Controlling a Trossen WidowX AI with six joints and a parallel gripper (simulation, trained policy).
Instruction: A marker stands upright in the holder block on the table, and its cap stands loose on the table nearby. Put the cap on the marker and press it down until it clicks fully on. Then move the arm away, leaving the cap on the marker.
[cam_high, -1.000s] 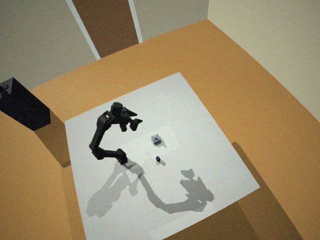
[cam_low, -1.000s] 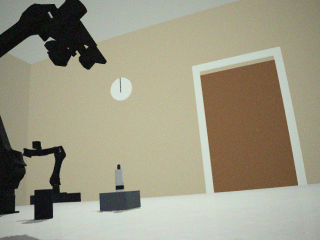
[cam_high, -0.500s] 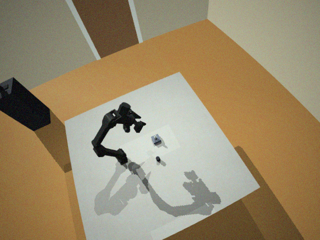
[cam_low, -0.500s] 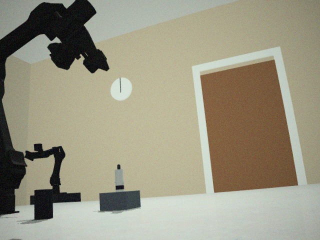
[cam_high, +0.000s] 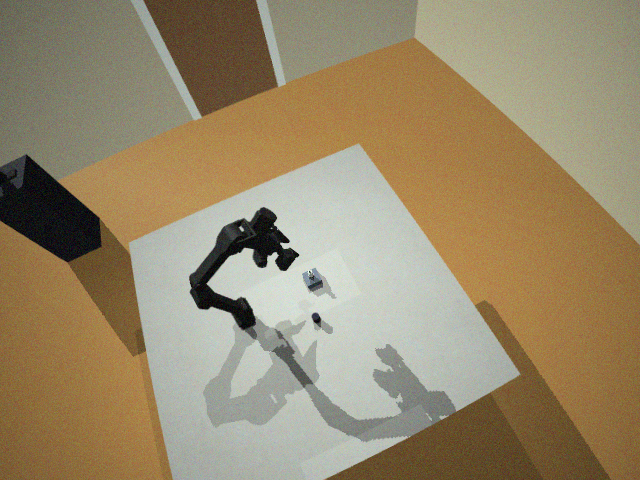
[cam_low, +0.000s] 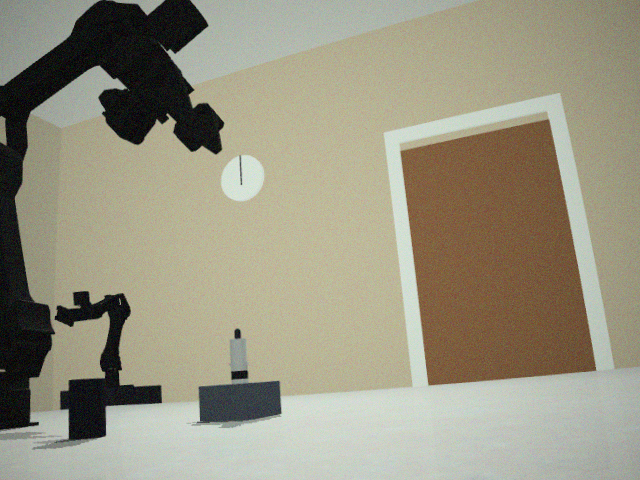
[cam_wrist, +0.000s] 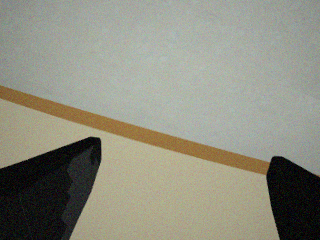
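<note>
The marker (cam_high: 310, 274) (cam_low: 238, 353) stands upright in the holder block (cam_high: 313, 285) (cam_low: 239, 401), its dark tip bare and pointing up. The dark cap (cam_high: 316, 318) (cam_low: 87, 409) stands loose on the table (cam_high: 413, 304) (cam_low: 413, 434), apart from the block. My gripper (cam_high: 293, 248) (cam_wrist: 187, 159) is open, with nothing between its fingers. It hangs high above the table, up and to the left of the holder block in the top and exterior views. Neither the marker nor the cap shows in the wrist view.
A second, smaller-looking black arm (cam_low: 114, 335) stands in the background of the exterior view. A tall black box (cam_high: 51, 211) stands beyond the table's left edge in the top view. Arm shadows fall across the table's front part.
</note>
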